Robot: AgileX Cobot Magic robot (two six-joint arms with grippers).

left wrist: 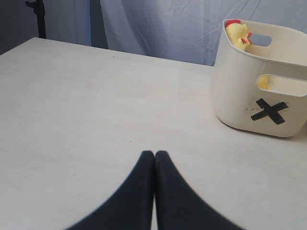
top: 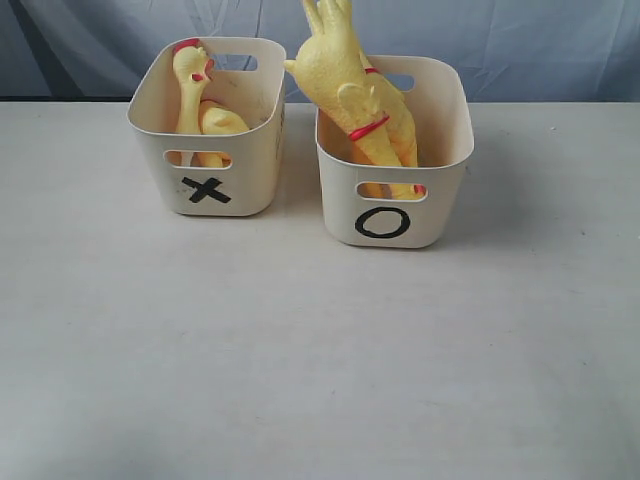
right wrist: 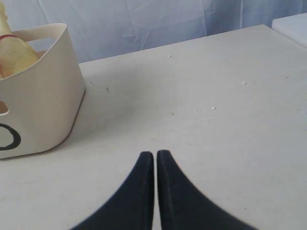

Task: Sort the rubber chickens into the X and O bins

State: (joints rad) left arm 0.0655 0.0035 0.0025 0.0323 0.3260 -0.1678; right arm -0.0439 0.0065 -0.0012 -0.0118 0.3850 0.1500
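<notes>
Left tool [left wrist: 154,155] & right tool [right wrist: 155,154] both pressed together, empty, low over counter [top: 300,360]; small chicken [top: 196,92] in X bin [top: 252,175], bigger chickens [top: 345,85] in O bin [top: 338,205], prob light, soft, squashy rubber, best pinched at neck.

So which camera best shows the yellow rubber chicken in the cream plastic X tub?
Exterior view: the yellow rubber chicken shows head and body. Left wrist view catches mainly its head peeking from the cream X tub; right wrist view misses it.
</notes>
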